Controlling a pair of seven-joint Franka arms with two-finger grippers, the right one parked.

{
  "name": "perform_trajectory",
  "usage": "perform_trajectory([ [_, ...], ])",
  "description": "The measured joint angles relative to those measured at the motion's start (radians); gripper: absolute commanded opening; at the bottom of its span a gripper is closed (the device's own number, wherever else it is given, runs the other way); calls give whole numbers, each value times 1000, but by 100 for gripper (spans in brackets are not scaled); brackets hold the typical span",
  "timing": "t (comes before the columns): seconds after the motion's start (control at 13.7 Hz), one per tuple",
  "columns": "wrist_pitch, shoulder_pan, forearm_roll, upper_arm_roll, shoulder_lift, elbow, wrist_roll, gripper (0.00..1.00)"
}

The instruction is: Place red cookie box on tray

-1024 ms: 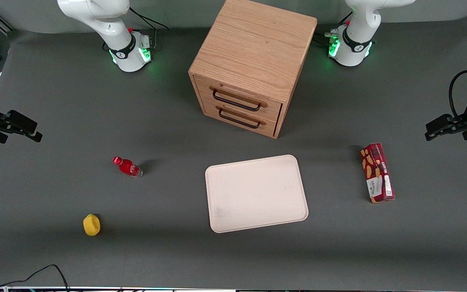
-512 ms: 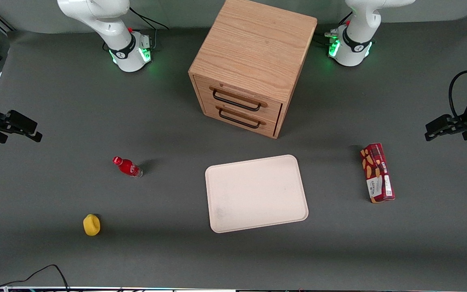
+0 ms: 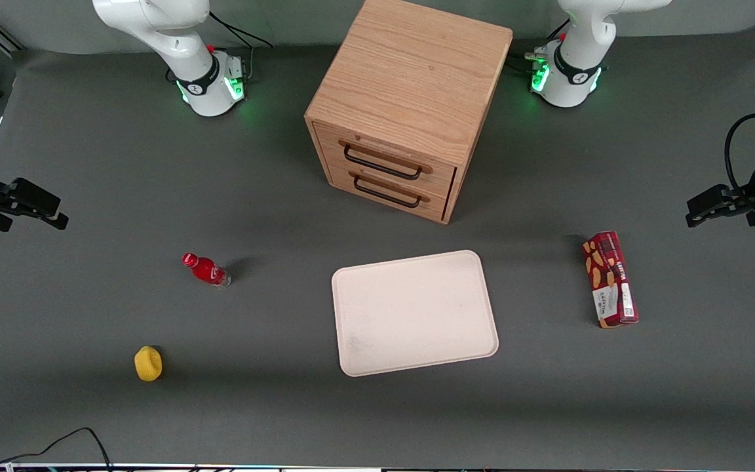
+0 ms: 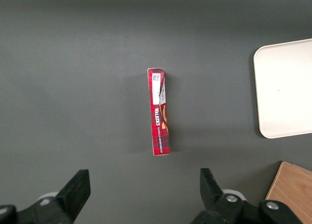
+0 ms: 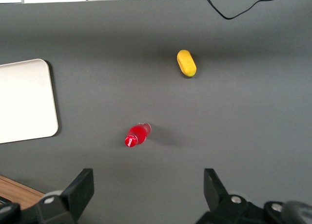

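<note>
**Reach not yet begun**

My pincer (image 3: 702, 211) hangs above the tabletop (image 3: 679, 393) with its fingers (image 4: 78, 187) spread wide, holding nothing. Nearest to it, below and a little ahead, the box (image 3: 609, 279) lies flat, untouched. Farther on sits the tray (image 3: 413, 313), bare. I'm at the approach: next I must descend and straddle the box's narrow width. Since a second ago my pincer has barely crept; nothing else moved.
</note>
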Motion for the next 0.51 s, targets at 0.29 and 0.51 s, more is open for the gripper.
perform_trajectory([
  [0.29, -3, -1, 0, 0, 6, 0, 0, 100],
  [0.51, -5, -2, 0, 0, 45, -2, 1, 100],
])
